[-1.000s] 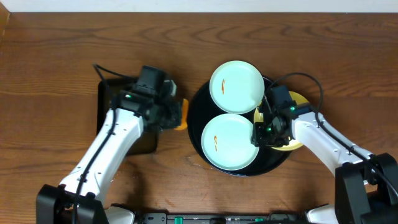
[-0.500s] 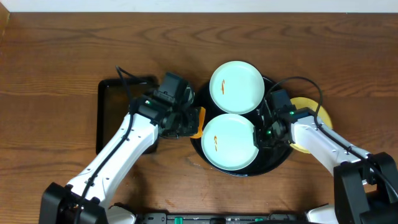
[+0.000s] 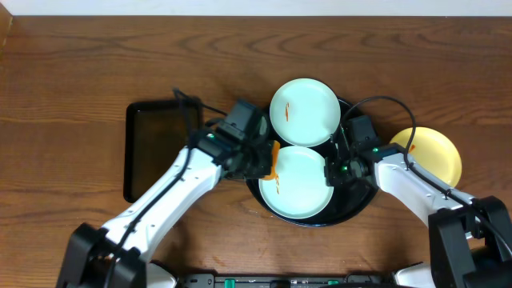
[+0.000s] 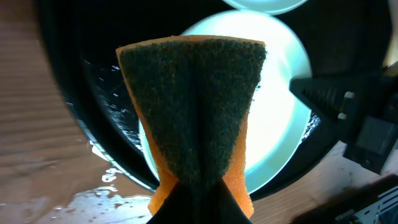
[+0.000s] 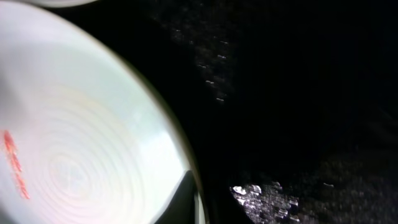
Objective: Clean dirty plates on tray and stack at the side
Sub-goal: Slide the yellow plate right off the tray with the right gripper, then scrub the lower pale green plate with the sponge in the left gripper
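Left gripper clamps the orange sponge over the left edge of the near green plate. Right gripper is closed at that plate's right rim; I can't tell if it pinches. The near and far green plate sit on the tray. The yellow plate lies on the tabletop to its right.

The overhead camera looks straight down from high, taking in the table to its far edge. The left wrist camera hangs close over the tray, facing down past a sponge. The right wrist camera sits very close to the nearer mint plate, shared by all three.
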Controlling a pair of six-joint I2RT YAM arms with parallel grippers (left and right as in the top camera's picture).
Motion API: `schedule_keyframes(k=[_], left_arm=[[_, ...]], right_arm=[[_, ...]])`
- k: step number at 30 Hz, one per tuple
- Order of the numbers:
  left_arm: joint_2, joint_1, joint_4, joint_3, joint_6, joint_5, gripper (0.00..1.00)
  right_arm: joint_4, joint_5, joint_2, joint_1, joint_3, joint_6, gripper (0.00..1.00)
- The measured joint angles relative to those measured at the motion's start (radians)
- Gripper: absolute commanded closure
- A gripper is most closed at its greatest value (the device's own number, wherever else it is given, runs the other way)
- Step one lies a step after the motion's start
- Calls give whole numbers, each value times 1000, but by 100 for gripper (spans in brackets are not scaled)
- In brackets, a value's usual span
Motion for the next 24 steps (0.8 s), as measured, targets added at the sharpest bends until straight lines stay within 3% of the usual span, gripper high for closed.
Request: schedule_keyframes(k=[13, 24], left_arm=[[158, -140, 122, 0, -150, 1, 93], [305, -188, 192, 7, -164, -41, 92]], right_arm=[[-12, 37, -15, 0, -8, 185, 99], [-16, 44, -17, 0, -8, 224, 99]])
